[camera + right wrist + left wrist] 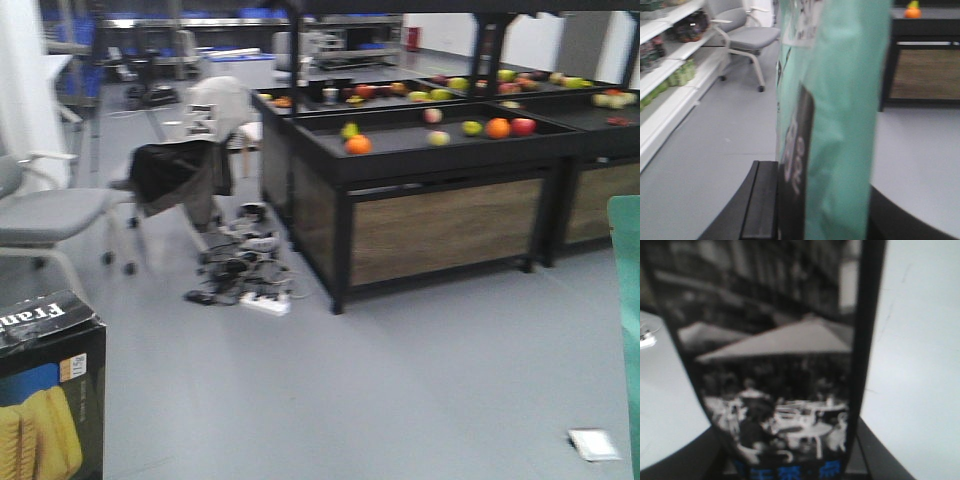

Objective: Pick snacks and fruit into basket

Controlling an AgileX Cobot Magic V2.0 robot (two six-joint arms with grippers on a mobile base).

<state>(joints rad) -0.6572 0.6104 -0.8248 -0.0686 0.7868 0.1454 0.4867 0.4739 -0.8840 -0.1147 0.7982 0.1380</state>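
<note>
My left gripper (790,462) is shut on the black "Fran" snack box (775,355), which fills the left wrist view; the box also shows at the front view's lower left (48,395). The teal snack pouch (840,115) with a black label stands upright between the dark fingers (760,200) of my right gripper (825,212), which is shut on it. Its edge shows at the far right of the front view (628,320). Fruit lies on the black display tables (440,160): an orange (358,144), another orange (497,128) and a red apple (523,126). The basket is out of view.
A grey chair (50,215) stands at left, and a second chair draped in black cloth (180,175) is beyond it. Cables and a power strip (250,285) lie on the floor by the table. A white sheet (594,444) lies at lower right. Stocked shelves (665,75) line the right wrist view's left side.
</note>
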